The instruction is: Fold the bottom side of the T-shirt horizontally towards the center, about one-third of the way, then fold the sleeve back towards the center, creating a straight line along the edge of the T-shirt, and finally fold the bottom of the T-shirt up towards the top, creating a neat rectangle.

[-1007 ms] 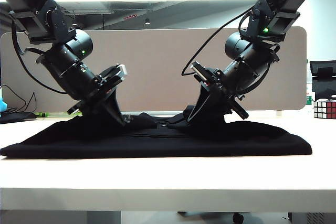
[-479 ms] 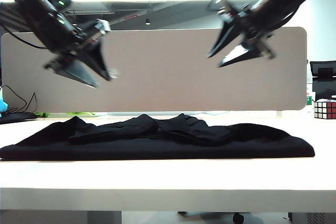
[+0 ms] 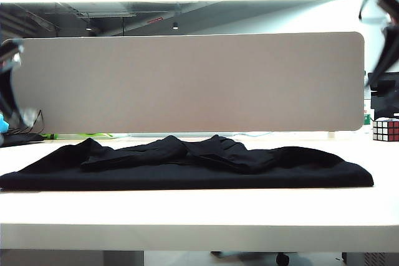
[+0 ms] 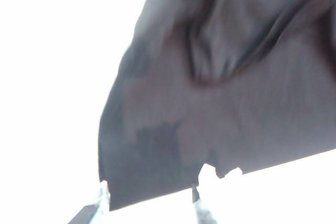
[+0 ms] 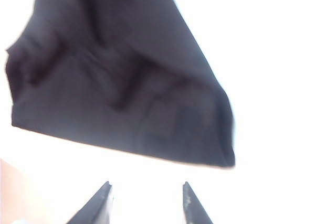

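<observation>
T-shirt (image 3: 187,165): lies flat on the white table (image 3: 199,216), a low, wide black slab with a rumpled ridge along its far side; below and ahead of both grippers
Left gripper (image 4: 149,203): fingers spread apart, nothing between them; held low at the far left, looking down on the shirt's near corner
Right gripper (image 5: 145,203): fingers likewise parted and empty; lifted off to the far right, only a blur at the edge of the exterior view
Done, by my reckoning: the cloth looks doubled over into a long band; folds seem laid
Left: whether the bottom of the T-shirt is up I cannot tell; the ridge still wants smoothing
</observation>
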### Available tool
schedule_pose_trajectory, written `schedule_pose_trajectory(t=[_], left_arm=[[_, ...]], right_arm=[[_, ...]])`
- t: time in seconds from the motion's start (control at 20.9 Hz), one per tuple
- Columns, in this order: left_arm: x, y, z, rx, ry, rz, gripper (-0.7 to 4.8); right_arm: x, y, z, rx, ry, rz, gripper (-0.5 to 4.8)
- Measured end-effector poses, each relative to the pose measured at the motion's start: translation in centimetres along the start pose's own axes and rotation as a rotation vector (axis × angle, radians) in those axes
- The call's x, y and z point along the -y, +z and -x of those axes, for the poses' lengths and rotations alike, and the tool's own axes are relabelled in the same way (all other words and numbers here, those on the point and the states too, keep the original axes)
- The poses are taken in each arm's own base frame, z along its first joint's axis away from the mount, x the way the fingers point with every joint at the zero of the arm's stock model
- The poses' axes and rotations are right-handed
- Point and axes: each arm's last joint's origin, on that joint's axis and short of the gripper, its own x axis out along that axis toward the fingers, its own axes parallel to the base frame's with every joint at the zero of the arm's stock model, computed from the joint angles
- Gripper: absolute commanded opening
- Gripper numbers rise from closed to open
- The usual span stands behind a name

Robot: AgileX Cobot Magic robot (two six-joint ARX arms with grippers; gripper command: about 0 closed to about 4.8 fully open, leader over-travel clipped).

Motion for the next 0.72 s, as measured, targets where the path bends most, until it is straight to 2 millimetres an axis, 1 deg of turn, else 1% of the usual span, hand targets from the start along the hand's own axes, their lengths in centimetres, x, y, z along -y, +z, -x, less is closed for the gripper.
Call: schedule_pose_trajectory(t=[0.05,0.1,0.19,0.24,0.29,0.34,0.43,0.72], left_arm=[[-0.2,-0.5,-0.4,-0.006,-0.005,0.011,2.18],[-0.6,-1.3,-1.2,0.001,-0.015,0.024,2.18],[-1.1,-1.6,-1.7,0.036,-0.012,0.035,2.23],[-1.2,-1.7,-1.9,0.04,-0.005,0.037,2.44],[-1.3,-1.7,-2.0,0.037,0.002,0.042,2.77],[-1.5,-1.8,-2.3,0.024,0.015,0.049,2.9],[-1.6,-1.9,-2.4,0.016,0.032,0.051,3.03],[-1.8,-2.0,-2.4,0.019,0.104,0.052,3.06]], right_arm=[[0.5,-0.6,-0.6,-0.012,0.005,-0.017,2.22],[1.4,-1.6,-1.6,-0.033,0.012,-0.047,2.22],[2.1,-2.5,-2.5,-0.027,0.017,-0.064,2.22],[2.3,-2.7,-2.7,-0.016,0.018,-0.063,2.26],[2.5,-2.8,-2.9,-0.014,0.017,-0.068,2.6],[2.8,-3.2,-3.1,-0.017,0.008,-0.077,2.69],[2.9,-3.3,-3.2,-0.017,-0.003,-0.082,2.72],[3.5,-3.0,-4.1,-0.021,-0.014,-0.092,2.72]])
